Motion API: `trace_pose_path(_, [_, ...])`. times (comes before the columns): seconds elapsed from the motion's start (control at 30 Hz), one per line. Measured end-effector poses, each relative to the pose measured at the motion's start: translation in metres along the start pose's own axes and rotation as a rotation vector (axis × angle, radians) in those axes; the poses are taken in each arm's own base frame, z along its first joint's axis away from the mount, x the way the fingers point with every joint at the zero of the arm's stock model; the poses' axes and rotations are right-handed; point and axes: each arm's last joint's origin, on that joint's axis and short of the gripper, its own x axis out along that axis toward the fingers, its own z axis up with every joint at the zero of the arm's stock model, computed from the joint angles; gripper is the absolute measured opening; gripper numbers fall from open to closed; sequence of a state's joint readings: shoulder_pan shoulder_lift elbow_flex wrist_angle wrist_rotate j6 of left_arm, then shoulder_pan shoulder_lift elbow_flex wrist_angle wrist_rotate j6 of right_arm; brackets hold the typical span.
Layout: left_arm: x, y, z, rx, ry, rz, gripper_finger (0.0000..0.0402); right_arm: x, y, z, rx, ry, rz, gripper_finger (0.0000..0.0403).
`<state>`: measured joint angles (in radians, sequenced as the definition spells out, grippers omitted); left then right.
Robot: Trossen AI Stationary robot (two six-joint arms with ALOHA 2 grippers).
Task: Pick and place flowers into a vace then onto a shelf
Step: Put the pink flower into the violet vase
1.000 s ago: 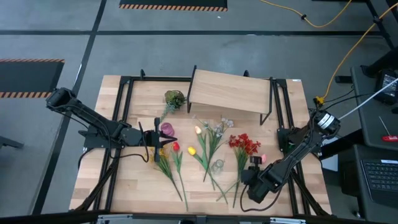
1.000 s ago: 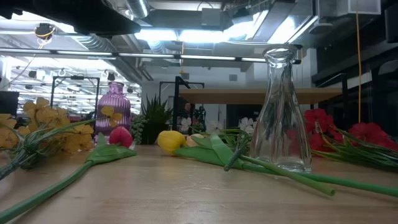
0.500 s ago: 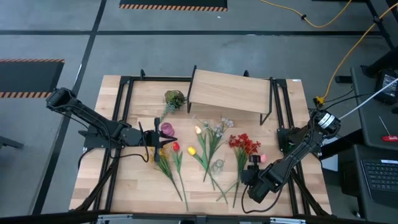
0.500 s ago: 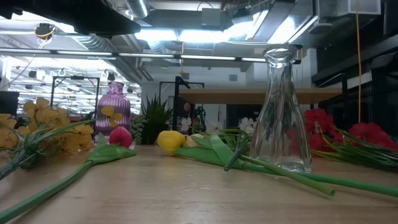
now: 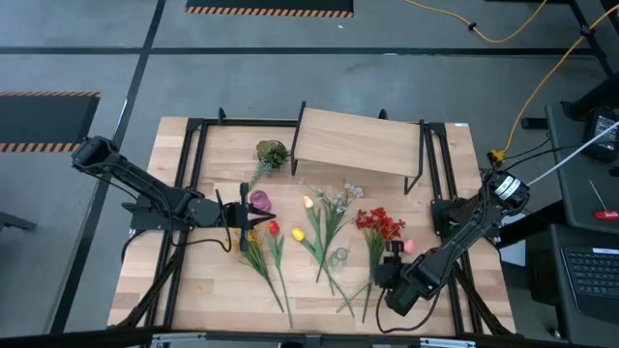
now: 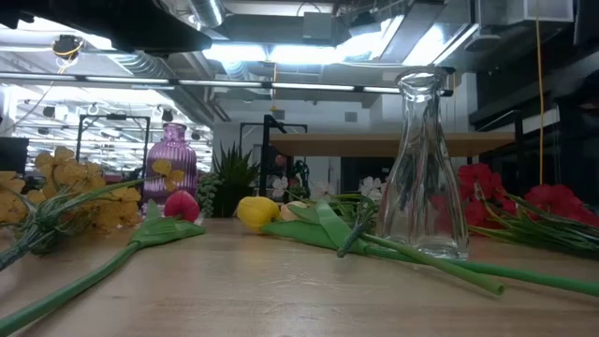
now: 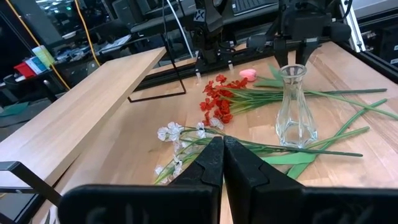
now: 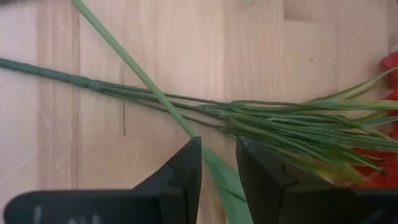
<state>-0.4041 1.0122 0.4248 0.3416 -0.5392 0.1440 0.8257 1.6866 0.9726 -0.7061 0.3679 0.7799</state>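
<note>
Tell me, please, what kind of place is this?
Probably a robotics lab or workshop: a wooden table with two robot arms, hazard-striped floor markings, a yellow cable on the floor, and exposed ceiling ducts.

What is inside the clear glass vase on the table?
The clear glass vase appears empty: no stem shows through its glass. Green stems lie on the table beside and behind it. Its base is partly hidden by leaves in the low view.

Two dark jointed arms (image 5: 145,198) with black pincers.
</note>
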Motion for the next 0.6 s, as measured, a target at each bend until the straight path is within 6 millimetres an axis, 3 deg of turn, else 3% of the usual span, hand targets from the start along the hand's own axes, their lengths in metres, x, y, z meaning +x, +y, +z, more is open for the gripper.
trace_pose_path(0.6, [0.0, 0.0, 0.0, 0.0, 0.0, -0.001, 0.0006, 0.014, 0.006, -0.004, 0.012, 0.067, 0.012, 0.0104])
